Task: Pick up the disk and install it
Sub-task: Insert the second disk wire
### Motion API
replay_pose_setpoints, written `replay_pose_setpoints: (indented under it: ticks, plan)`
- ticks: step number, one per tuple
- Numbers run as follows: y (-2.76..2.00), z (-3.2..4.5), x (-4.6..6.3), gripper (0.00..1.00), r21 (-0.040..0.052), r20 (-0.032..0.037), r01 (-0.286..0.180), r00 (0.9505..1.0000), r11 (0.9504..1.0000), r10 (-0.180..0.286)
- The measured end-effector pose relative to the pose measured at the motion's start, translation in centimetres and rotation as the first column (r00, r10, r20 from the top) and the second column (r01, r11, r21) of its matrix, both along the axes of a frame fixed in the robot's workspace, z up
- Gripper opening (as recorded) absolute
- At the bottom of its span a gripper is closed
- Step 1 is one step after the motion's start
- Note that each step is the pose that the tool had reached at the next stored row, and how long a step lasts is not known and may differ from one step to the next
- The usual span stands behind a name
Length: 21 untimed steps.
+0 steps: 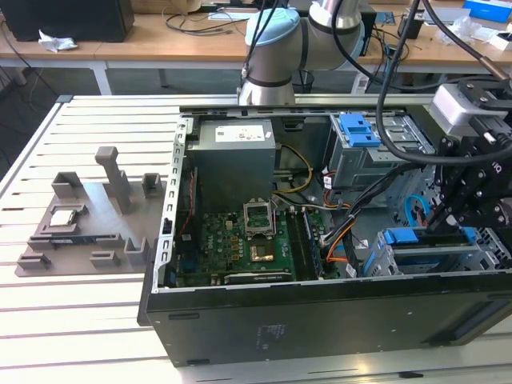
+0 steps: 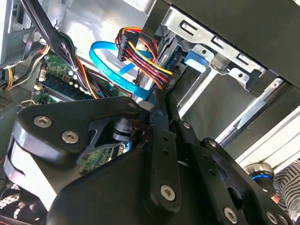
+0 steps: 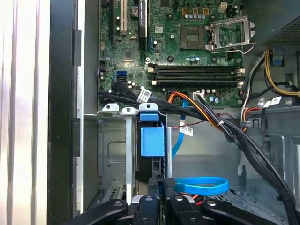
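The gripper (image 1: pixel 456 220) hung inside the open computer case (image 1: pixel 264 320) on the worktop (image 1: pixel 72 320), its fingers (image 3: pixel 169 183) pressed together just beside the disk (image 3: pixel 152 140), which sat upright in the grey drive cage (image 3: pixel 112 140). Beyond lay the green motherboard (image 3: pixel 187 51).

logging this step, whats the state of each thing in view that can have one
computer case: side panel off, lying flat, inside exposed
disk: standing on edge in the drive cage, blue carrier showing
claw: down at the disk's end, fingers close together
processor socket: empty, latch frame open
blue cable: loose, looped on the case floor
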<state>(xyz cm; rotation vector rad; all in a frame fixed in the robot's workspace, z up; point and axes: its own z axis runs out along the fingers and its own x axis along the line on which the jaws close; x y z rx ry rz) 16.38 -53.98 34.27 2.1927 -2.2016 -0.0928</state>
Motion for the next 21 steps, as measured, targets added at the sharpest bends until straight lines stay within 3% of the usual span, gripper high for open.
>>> replay_pose_setpoints:
  ticks: [4,8,9,10,12,15,17,18,20,21]
  plan:
    - [0.00,-0.26,0.0,0.16,-0.0015,-0.0002,0.000,1.0000,1.0000,0.000]
    - [0.01,-0.63,0.0,0.17,0.0031,-0.0005,0.000,1.0000,1.0000,0.000]
    - [0.00,-0.60,0.0,0.17,0.0021,-0.0005,0.000,1.0000,1.0000,0.000]
    - [0.01,-0.54,0.0,0.24,0.0007,-0.0004,0.000,1.0000,1.0000,0.000]
    - [0.00,-0.26,0.0,0.24,0.0005,-0.0004,0.000,1.0000,1.0000,0.000]
    - [0.10,2.09,0.0,0.24,-0.0015,0.0005,0.000,1.0000,1.0000,0.000]
    - [0.19,3.16,0.0,0.22,-0.0023,0.0006,0.000,1.0000,1.0000,0.000]
    - [0.25,3.97,0.0,0.11,-0.0033,0.0006,0.000,1.0000,1.0000,0.000]
    - [0.32,5.80,0.0,0.11,-0.0048,0.0007,0.000,1.0000,1.0000,0.000]
    - [0.31,6.00,0.0,0.11,-0.0048,0.0007,0.000,1.0000,1.0000,0.000]
